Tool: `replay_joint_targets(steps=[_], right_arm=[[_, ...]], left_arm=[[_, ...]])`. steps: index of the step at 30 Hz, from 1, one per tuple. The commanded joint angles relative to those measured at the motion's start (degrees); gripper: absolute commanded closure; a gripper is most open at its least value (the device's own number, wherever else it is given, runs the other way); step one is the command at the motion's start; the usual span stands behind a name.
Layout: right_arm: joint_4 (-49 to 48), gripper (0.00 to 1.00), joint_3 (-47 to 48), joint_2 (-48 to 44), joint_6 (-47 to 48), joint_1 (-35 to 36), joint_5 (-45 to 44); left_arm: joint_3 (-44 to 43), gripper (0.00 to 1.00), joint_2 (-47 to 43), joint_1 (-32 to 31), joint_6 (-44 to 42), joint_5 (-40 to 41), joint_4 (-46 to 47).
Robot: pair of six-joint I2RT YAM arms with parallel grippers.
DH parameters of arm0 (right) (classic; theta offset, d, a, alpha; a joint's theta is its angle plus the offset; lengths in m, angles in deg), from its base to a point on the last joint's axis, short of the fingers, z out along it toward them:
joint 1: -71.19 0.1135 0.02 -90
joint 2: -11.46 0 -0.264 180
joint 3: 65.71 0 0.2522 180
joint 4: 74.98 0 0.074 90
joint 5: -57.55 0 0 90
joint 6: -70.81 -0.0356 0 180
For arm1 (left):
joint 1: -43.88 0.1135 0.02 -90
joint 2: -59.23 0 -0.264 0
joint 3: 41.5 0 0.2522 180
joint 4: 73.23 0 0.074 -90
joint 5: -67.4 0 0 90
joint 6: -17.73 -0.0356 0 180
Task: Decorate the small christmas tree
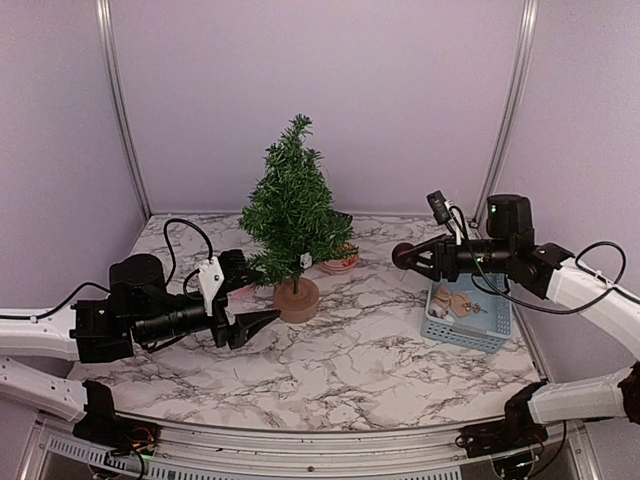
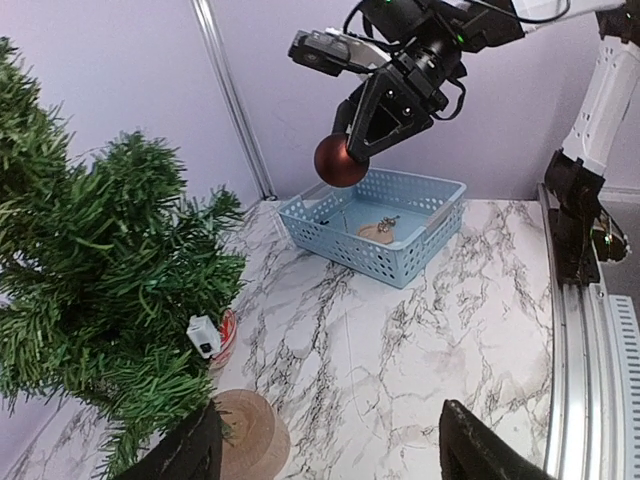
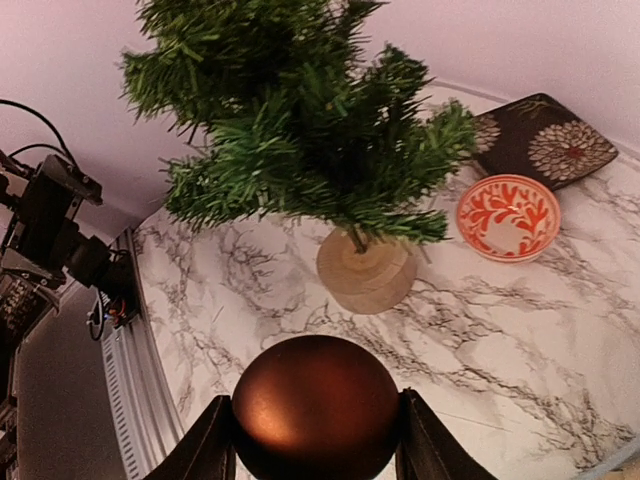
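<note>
From above, the tree point(image 1: 293, 205) stands upright on its round base point(image 1: 297, 299), near the middle of the marble table point(image 1: 350, 385) and somewhat toward the back. The left gripper point(image 1: 260, 292) is raised just left of the base with its fingers spread. One finger is up by the lowest branches and the other is in front of the base (whether either touches, I cannot tell). The right gripper point(image 1: 405, 256) is raised to the right of the tree, apart from it, pinching a dark ball point(image 1: 402, 256). Below that arm a blue basket point(image 1: 466, 330) sits by the table's right edge with a few small pieces inside. An orange-patterned bowl point(image 1: 340, 262) peeks out behind the tree's lower right branches.

In the left wrist view, the two black fingers point(image 2: 190, 452) sit wide apart at the bottom edge with the base and marble between them. The base lies just beside the left-hand one. A small white tag point(image 2: 203, 336) hangs on a low branch. Across the table the ball hangs over the basket's far corner, clamped at the right gripper's tip.

In the right wrist view, the ball (brownish-red here, and glossy) fills the bottom centre, squeezed between two fingers point(image 3: 200, 450). Beyond it stands the tree. The bowl is to the right of the base, and a dark flowered square point(image 3: 545, 135) lies just beside the bowl.
</note>
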Motion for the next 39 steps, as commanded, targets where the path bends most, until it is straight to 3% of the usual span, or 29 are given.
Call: replay_joint_targets(steps=[1, 9, 15, 24, 39], right_arm=[[1.69, 0.57, -0.12, 0.35, -3.16, 8.23, 3.57], [-2.23, 0.57, 0.1, 5.76, -11.07, 21.6, -0.11], [-2.79, 0.57, 2.5, 10.91, -14.64, 28.01, -2.01], [-2.44, 0.57, 5.43, 14.57, -16.56, 30.15, -1.91], [-2.56, 0.58, 6.26, 17.93, -19.2, 31.85, -1.48]], left_arm=[[-4.35, 0.25, 4.8, -4.9, -9.84, 4.94, -3.43], [-10.88, 0.26, 14.08, -10.93, -15.65, 12.07, -3.54], [-14.36, 0.23, 18.03, -11.68, -15.6, 9.2, -7.9], [-18.31, 0.24, 22.84, -11.86, -15.42, 2.97, -14.5], [-22.91, 0.34, 28.89, -12.74, -18.39, 11.71, -18.83]])
